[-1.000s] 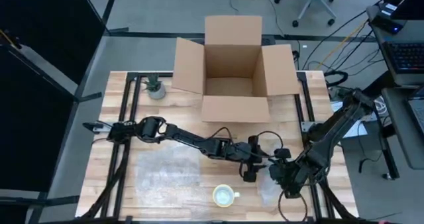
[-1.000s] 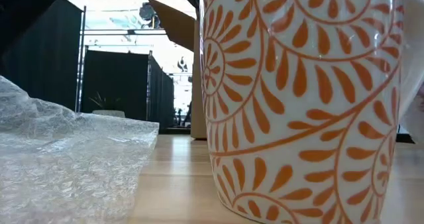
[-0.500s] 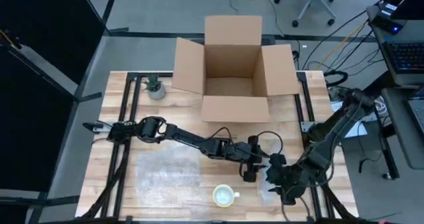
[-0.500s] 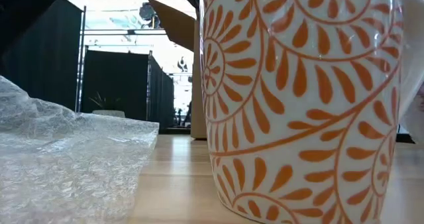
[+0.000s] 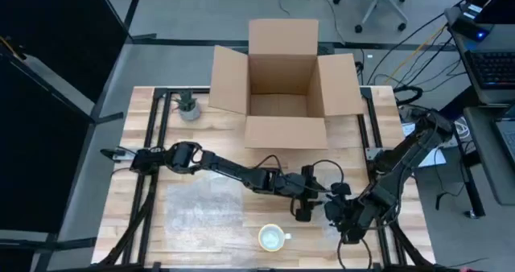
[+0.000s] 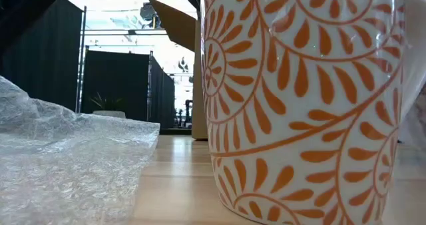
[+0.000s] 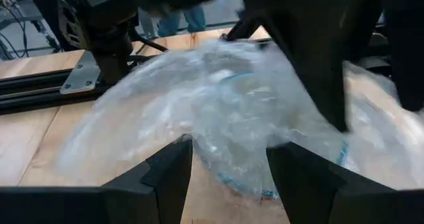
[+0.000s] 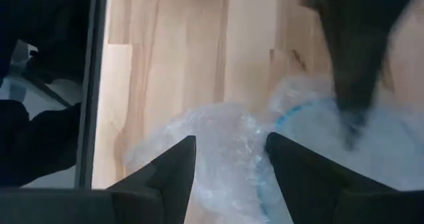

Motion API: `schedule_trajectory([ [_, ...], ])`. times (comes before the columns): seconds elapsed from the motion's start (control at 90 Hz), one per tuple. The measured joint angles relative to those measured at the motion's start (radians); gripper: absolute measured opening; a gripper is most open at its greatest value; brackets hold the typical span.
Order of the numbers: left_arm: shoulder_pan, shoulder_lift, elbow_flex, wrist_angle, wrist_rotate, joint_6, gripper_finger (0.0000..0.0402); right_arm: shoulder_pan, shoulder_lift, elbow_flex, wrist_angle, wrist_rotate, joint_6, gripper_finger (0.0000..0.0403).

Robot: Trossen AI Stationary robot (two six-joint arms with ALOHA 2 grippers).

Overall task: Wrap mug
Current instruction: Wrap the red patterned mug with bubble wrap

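A white mug (image 5: 272, 238) with orange leaf swirls stands upright near the table's front edge and fills the low view (image 6: 306, 105). A large bubble-wrap sheet (image 5: 201, 208) lies flat to its left. A smaller crumpled piece of bubble wrap (image 7: 218, 105) lies right of the mug. My left gripper (image 5: 304, 208) and my right gripper (image 5: 338, 216) meet over it. Both are open. The wrap bulges between my left gripper's (image 7: 228, 164) fingers. It also lies between my right gripper's (image 8: 230, 158) fingers. My left gripper comes low from the table's left, and the small wrap's bulge (image 7: 225, 141) sits between its open fingers; whether they touch it I cannot tell. My right gripper comes from the right, slanting down. One fingertip (image 7: 339, 121) meets the wrap's top, which lies on the table.
An open cardboard box (image 5: 282, 87) stands at the far middle. A small potted plant (image 5: 187, 105) sits at the far left. Dark metal rails (image 5: 149, 167) run along both sides of the tabletop. Bare wood shows between the box and the arms.
My right gripper dipped a little toward the near edge and the mug, then drew back to about where it was. The mug and the large sheet have stayed put.
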Motion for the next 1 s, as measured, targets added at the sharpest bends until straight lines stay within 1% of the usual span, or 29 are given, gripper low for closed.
schedule_trajectory([
  [0.233, 0.000, 0.001, 0.000, 0.008, 0.000, 0.000, 0.0187, 0.000, 0.028, -0.006, -0.016, 0.032, -0.041, 0.0180],
  [0.4, 0.000, 0.001, 0.000, 0.010, 0.003, 0.000, 0.0187, 0.000, 0.070, -0.055, -0.011, 0.035, -0.002, 0.0180],
  [0.5, 0.001, 0.002, 0.000, 0.016, 0.003, -0.001, 0.0187, 0.002, 0.101, -0.084, 0.029, 0.036, 0.007, 0.0180],
  [0.656, 0.001, 0.002, 0.001, 0.019, 0.002, -0.001, 0.0187, 0.001, 0.141, -0.123, 0.091, 0.038, -0.039, 0.0180],
  [0.844, 0.001, 0.002, 0.001, 0.019, 0.002, -0.001, 0.0187, -0.006, 0.137, -0.108, 0.070, 0.027, -0.063, 0.0180],
  [1.0, 0.000, 0.002, 0.000, 0.015, 0.002, 0.000, 0.0187, -0.014, 0.098, -0.050, 0.014, 0.019, -0.082, 0.0180],
])
